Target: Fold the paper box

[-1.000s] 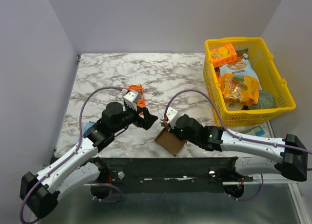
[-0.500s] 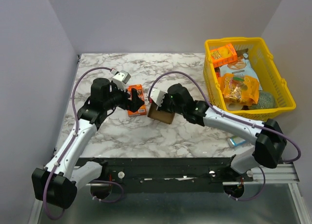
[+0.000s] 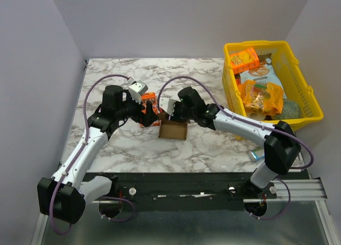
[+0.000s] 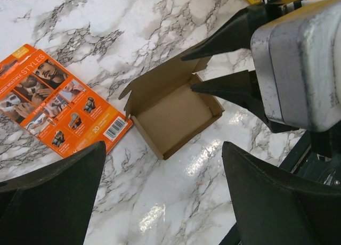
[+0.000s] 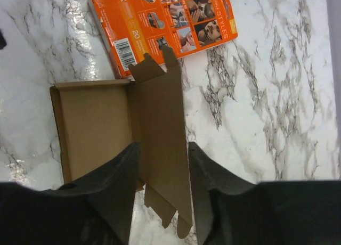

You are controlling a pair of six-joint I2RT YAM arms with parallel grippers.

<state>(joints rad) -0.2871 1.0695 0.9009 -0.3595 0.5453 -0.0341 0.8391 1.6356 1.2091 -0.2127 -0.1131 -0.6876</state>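
1 s ago I had the paper box [image 3: 173, 130] tilted off the marble close to the near edge of the table [image 3: 106, 74]. Now it sits flat in the middle with its tray [image 5: 93, 128] facing up, and both my arms have reached out after it. I judge the carrying is over and the folding can start. The box lies where both grippers can get at it, and no flap is closed yet.

My right gripper [image 5: 163, 146] comes in from the right, about half open, with the lid [image 5: 157, 106] running through the gap. 1 finger overlaps the hinge line and the other lies beside the lid's free edge. I cannot tell whether either presses on the card. My left gripper [image 4: 164, 146] hangs above the box's left side, spread wide and holding nothing.

Just beyond the box lies the orange packet [image 4: 58, 114], its near edge overlapped by the lid's tabs in the right wrist view. At the far right stands the yellow basket [image 3: 234, 104], well apart.
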